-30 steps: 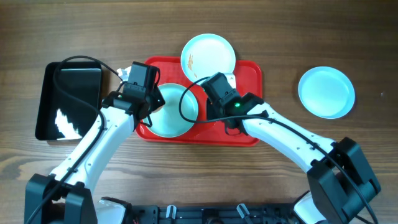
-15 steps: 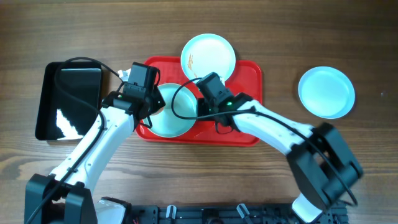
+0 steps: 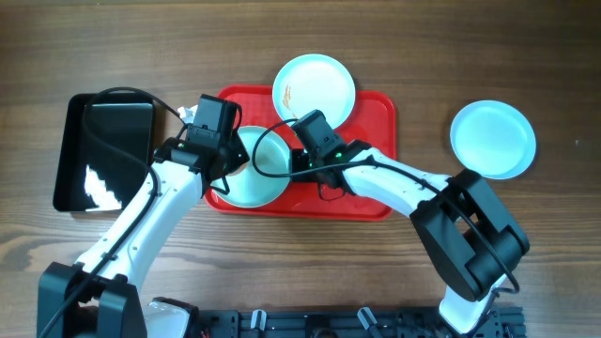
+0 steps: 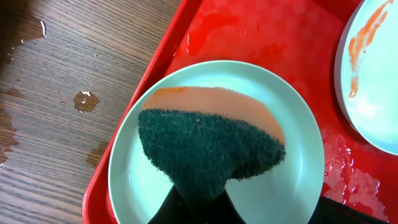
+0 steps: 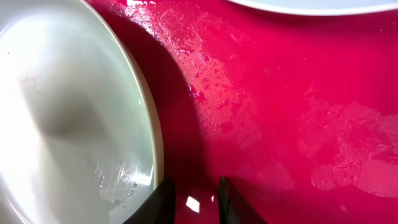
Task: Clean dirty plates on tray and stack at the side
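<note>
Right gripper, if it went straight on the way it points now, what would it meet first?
Probably the wet floor of the red tray, just beside the plate, which the right gripper looks set to miss; depth is unclear.

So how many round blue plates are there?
3 plates: one on the red plastic tray under the green sponge, one smeared over its far rim, one on the wooden table, right.

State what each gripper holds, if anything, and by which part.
The left gripper pinches the sponge by its narrow near end. The right gripper holds nothing: its jaws stand apart over the tray, beside a plate's rim.
</note>
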You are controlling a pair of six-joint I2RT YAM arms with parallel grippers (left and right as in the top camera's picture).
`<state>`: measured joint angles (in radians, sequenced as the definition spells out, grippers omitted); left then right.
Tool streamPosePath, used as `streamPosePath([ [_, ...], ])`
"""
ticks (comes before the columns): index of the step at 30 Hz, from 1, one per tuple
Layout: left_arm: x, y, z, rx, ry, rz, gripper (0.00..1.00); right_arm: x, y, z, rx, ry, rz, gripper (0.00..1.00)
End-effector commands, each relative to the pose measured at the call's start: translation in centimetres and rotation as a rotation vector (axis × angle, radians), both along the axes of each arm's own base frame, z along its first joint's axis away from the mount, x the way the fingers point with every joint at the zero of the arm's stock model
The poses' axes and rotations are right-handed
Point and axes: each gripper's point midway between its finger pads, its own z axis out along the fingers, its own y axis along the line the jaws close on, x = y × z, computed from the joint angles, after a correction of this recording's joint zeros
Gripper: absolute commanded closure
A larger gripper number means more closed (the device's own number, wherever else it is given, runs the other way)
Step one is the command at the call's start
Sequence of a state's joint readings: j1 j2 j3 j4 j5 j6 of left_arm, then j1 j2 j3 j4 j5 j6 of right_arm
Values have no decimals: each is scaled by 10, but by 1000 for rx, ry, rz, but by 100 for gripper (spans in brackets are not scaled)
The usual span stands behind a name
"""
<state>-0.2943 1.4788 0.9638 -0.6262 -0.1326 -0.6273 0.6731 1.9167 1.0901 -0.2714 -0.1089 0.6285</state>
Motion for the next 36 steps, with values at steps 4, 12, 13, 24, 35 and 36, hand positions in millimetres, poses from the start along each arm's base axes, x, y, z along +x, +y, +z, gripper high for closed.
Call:
streamPosePath([
  [4, 0, 9, 4, 44, -16, 29, 96, -5, 4, 14, 35, 6, 10, 63],
  [12, -1, 9, 3, 46, -11, 29, 96, 2, 9, 61, 104, -86, 8, 52],
  [13, -1, 9, 3, 46, -11, 29, 96, 2, 9, 62, 109, -85, 2, 52],
  [24, -1, 10, 3, 47, -8, 29, 96, 3, 13, 54, 111, -74, -19, 51],
  [35, -3, 11, 2, 50, 1, 31, 96, 2, 10, 12, 21, -47, -38, 53],
  [36, -3, 11, 2, 49, 1, 31, 96, 2, 9, 10, 11, -43, -40, 54],
])
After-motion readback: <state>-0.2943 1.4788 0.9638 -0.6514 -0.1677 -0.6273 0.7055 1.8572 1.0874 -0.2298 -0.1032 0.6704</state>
